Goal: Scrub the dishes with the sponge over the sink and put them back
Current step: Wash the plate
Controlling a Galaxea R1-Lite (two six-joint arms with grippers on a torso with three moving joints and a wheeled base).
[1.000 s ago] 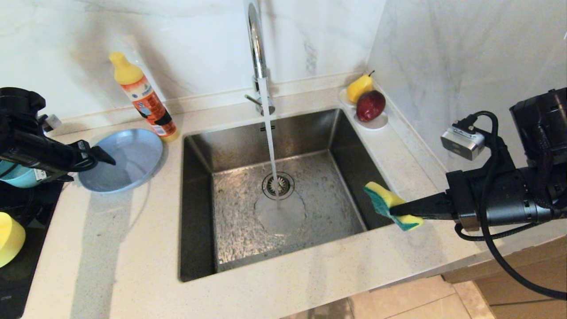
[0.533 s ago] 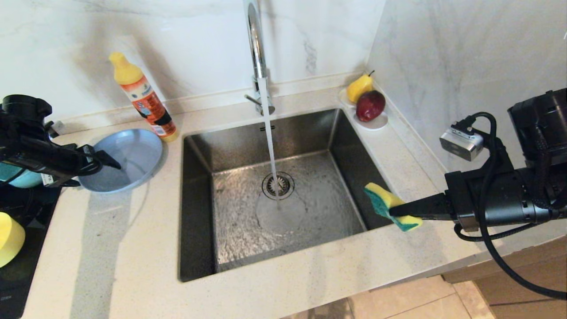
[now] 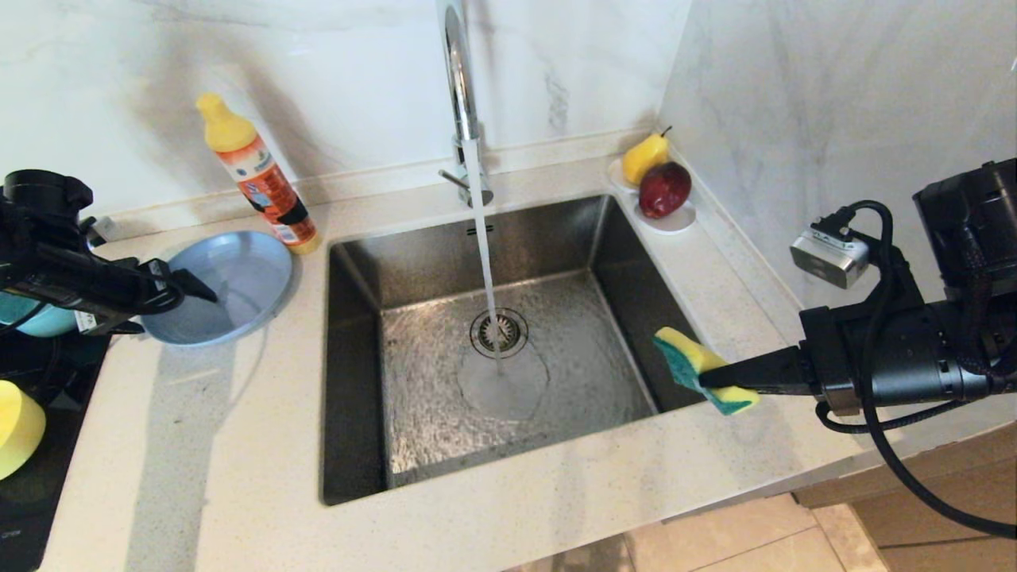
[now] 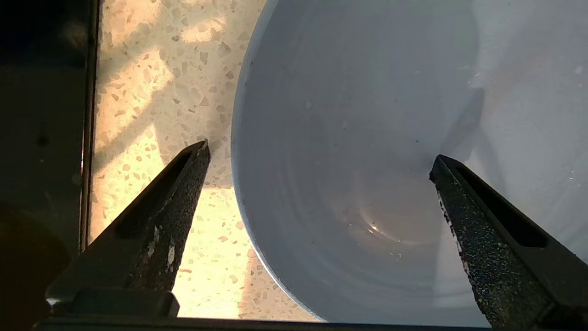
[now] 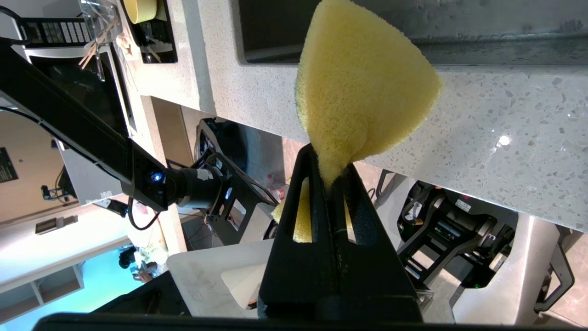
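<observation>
Left wrist view shows my left gripper [image 4: 319, 158] spread astride the plate [image 4: 367, 115] rim, so I'd close squarely there while my right gripper [image 3: 719, 380] pinches the sponge [image 3: 703, 369]

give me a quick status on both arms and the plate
Left end effector open, straddling grey-blue plate rim. Right end effector shut on sponge at sink edge. Nothing in the way.

The black left arm hides most of the small teal-blue bowl [image 3: 36, 318]; the head view's left edge cuts the pale yellow bowl [image 3: 17, 429]; the tall chrome faucet [image 3: 461, 87] runs off the top.
</observation>
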